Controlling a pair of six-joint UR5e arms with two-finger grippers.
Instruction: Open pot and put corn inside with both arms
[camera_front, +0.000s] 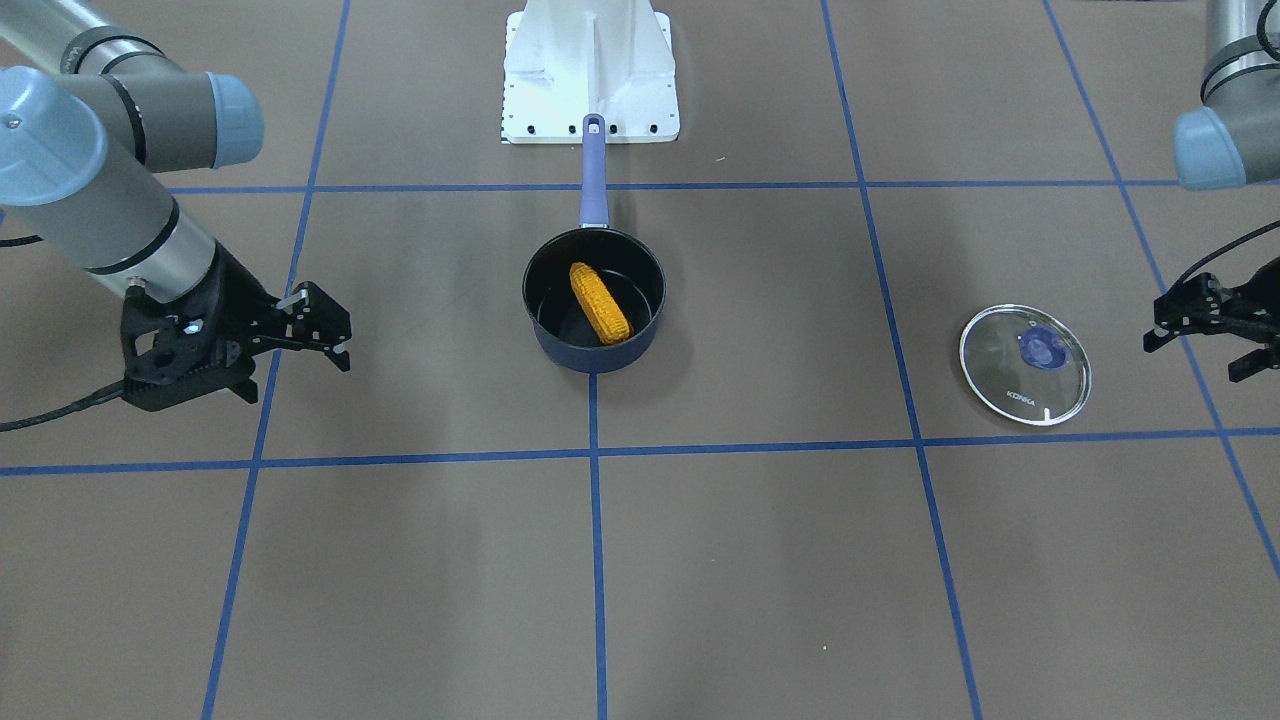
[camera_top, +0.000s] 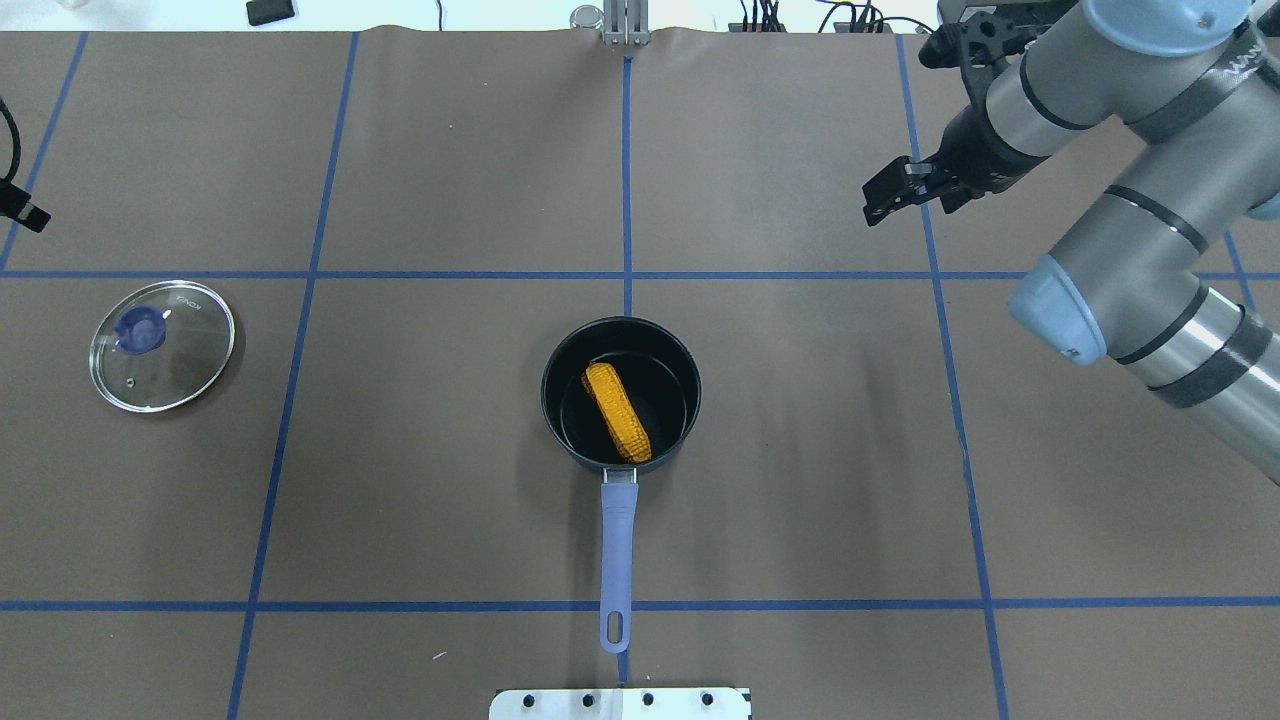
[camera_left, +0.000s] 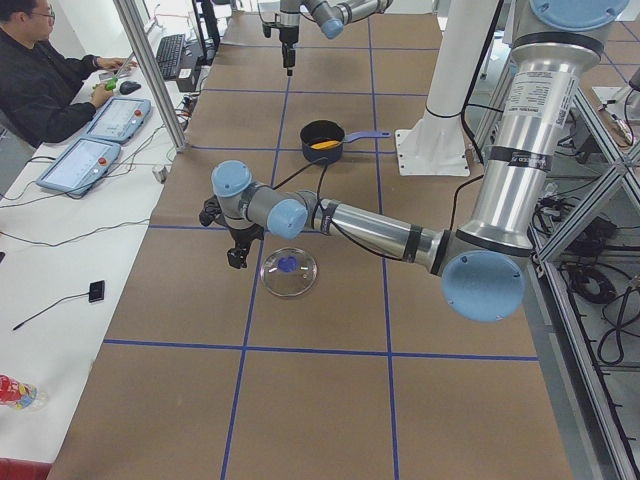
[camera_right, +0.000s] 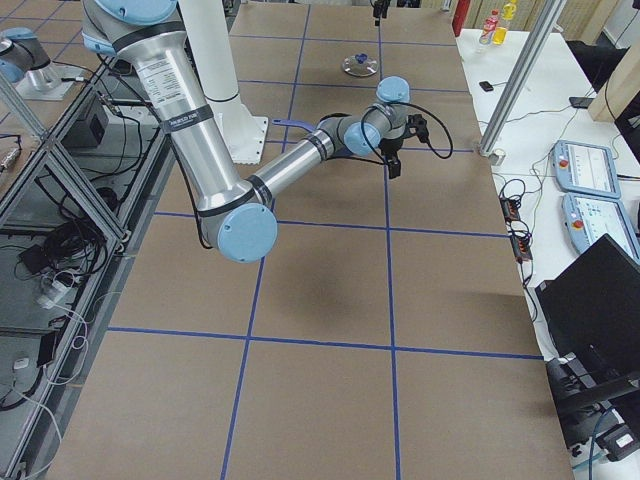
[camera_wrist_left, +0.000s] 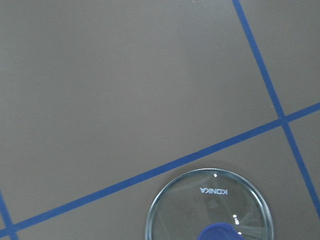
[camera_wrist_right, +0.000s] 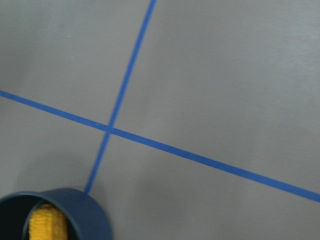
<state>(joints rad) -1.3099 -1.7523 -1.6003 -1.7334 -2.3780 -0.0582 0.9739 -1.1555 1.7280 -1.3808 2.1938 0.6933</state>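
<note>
Corn (camera_front: 600, 302) lies inside the uncovered pot (camera_front: 590, 356) at centre frame, its lid (camera_front: 1000, 375) flat at right; right gripper (camera_front: 295, 360), left side, and left gripper (camera_front: 1195, 355), right edge, both spread wide, empty

Pot (camera_front: 640, 330) glossy dark enamel; lid (camera_front: 1000, 375) clear glass; corn (camera_front: 600, 302) bumpy; table (camera_front: 760, 560) matt.

Corn (camera_top: 617, 411) inside pot (camera_top: 666, 388) at table (camera_top: 800, 500) centre, handle (camera_top: 618, 540) pointing toward robot base (camera_top: 620, 703), lid (camera_top: 168, 350) well apart on robot's left
</note>
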